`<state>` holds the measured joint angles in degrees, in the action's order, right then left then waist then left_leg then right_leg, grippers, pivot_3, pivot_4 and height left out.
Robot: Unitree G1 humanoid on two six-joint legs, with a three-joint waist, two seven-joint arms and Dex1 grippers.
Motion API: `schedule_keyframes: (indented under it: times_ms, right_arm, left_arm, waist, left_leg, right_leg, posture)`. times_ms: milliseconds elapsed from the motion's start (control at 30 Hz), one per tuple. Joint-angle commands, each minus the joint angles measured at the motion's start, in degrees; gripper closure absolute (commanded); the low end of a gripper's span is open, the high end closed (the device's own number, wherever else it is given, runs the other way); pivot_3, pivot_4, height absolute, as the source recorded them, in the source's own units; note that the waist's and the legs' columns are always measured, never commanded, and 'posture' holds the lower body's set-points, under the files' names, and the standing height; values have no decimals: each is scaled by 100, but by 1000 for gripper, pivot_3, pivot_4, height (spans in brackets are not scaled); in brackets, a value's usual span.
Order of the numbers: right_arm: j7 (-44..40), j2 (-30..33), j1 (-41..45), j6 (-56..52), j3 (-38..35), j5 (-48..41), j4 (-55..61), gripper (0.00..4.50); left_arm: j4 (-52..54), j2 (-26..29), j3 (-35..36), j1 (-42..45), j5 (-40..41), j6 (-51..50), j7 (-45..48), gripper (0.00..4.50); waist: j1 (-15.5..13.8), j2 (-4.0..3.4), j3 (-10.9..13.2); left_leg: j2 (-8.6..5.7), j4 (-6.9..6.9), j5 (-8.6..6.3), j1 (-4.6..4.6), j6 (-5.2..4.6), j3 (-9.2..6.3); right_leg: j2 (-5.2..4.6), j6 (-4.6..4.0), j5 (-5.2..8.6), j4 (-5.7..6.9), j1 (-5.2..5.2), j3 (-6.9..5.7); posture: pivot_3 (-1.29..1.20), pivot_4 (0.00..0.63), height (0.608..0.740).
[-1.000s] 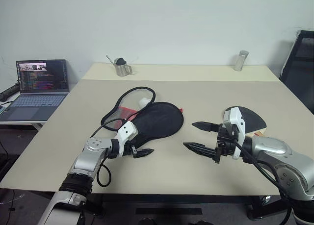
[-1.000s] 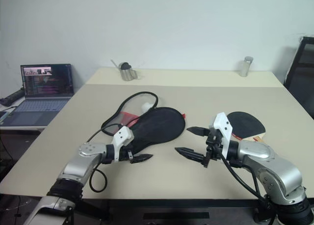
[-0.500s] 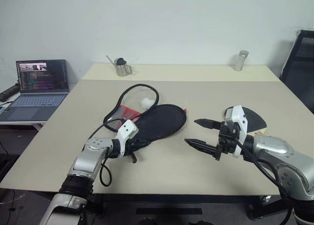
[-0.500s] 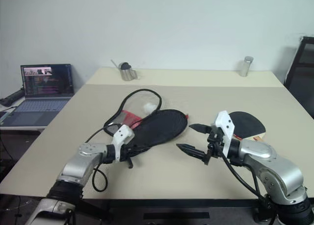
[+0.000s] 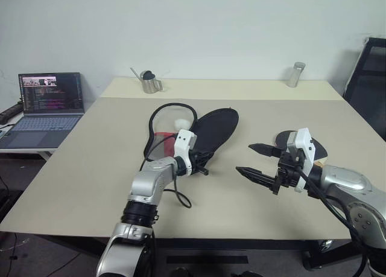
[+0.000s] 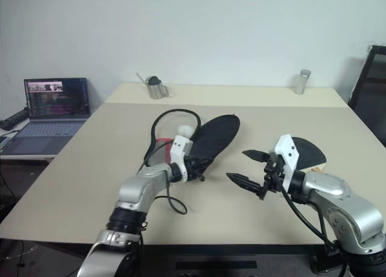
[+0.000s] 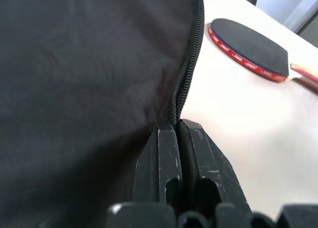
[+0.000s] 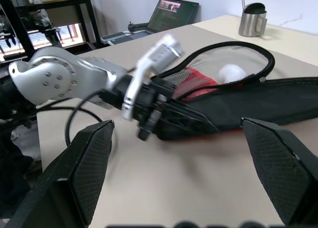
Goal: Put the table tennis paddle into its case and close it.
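Two grippers are seen above a beige table [image 5: 90,168]. The left gripper [image 5: 202,166] is closed tight on the zipped edge of the case [image 5: 212,130], its two black fingers [image 7: 164,168] pressed together on the fabric beside the zipper [image 7: 186,79]. The black flap of the case is lifted and tilted off the table, while the red panel [image 5: 161,141] and the mesh pocket beneath it are partly covered by the left wrist. Whether any logo is printed on the red panel cannot be made out. The black rim of the case's open mesh cover is laid in an arc, with a small white object [image 5: 180,124] inside it, too small to identify.

The right gripper [image 5: 258,162] is held level above the table with its fingers spread wide and nothing between them. Its tips are pointed toward the case but are kept apart from it.

The table tennis paddle [image 5: 319,149] is lying flat on the table behind the right wrist, largely hidden by it in the head views; its handle is cut off there. In the left wrist view its black face and red edge [image 7: 248,46] are seen clearly, outside the case.

A metal jug [image 5: 148,82], a glass jar [image 5: 295,75] and a laptop [image 5: 47,102] are seen at the far side and to the left.
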<state>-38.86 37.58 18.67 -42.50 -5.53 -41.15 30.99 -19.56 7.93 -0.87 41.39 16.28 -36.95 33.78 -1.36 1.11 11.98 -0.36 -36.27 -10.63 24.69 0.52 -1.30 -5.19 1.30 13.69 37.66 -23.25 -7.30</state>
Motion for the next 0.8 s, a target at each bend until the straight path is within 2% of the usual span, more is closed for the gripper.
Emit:
schedule_keyframes:
  times_ms: [33,167,267,500,600,633,700,800]
  right_arm:
    - [-8,59,-28,132,-139,6,136,0]
    - [26,59,-55,135,-144,22,166,0]
    - [48,49,-72,137,-148,33,190,0]
    - [80,20,-97,139,-140,45,201,0]
    - [152,-57,-39,96,-78,38,152,0]
    - [217,-117,19,31,-47,8,110,0]
    - [482,-320,168,-223,-43,-145,-31,0]
    - [878,-600,410,-535,-5,-156,-299,0]
  left_arm:
    - [-453,-311,-85,413,-125,335,-216,4443]
    - [-1026,-521,-41,719,-206,641,-338,4443]
    - [-1225,-560,-37,854,-180,864,-190,3771]
    - [-1023,-293,-98,679,-252,897,-12,1307]
    - [-417,-51,-343,321,-352,998,235,203]
    - [-91,120,-493,90,-432,1300,480,28]
    - [505,480,-612,-320,-395,1466,896,28]
    - [923,890,-420,-679,-247,1718,1169,28]
  waist:
    - [-6,3,2]
    - [4,7,4]
    - [5,7,4]
    - [7,7,4]
    - [8,7,4]
    - [14,7,4]
    - [54,6,4]
    - [42,7,4]
  left_leg:
    - [-1,-1,0,0,0,2]
    - [-1,-4,0,1,0,4]
    - [1,-4,0,1,0,4]
    - [2,-4,0,0,0,4]
    - [1,-4,0,0,0,1]
    - [1,-3,0,0,0,1]
    - [4,2,-1,-5,0,3]
    - [8,3,0,-12,1,2]
  right_leg:
    - [0,0,0,0,0,-1]
    - [0,0,-1,0,0,-1]
    - [1,0,-1,0,0,-2]
    - [1,-1,-2,1,0,1]
    - [1,-2,-2,1,0,3]
    - [0,-2,-2,0,0,7]
    - [2,-3,-3,1,-3,20]
    - [4,-12,-7,6,-4,24]
  posture:
    - [0,150,740]
    - [0,150,740]
    - [0,150,740]
    - [0,150,740]
    - [0,150,740]
    - [0,150,740]
    - [0,150,740]
    - [0,150,740]
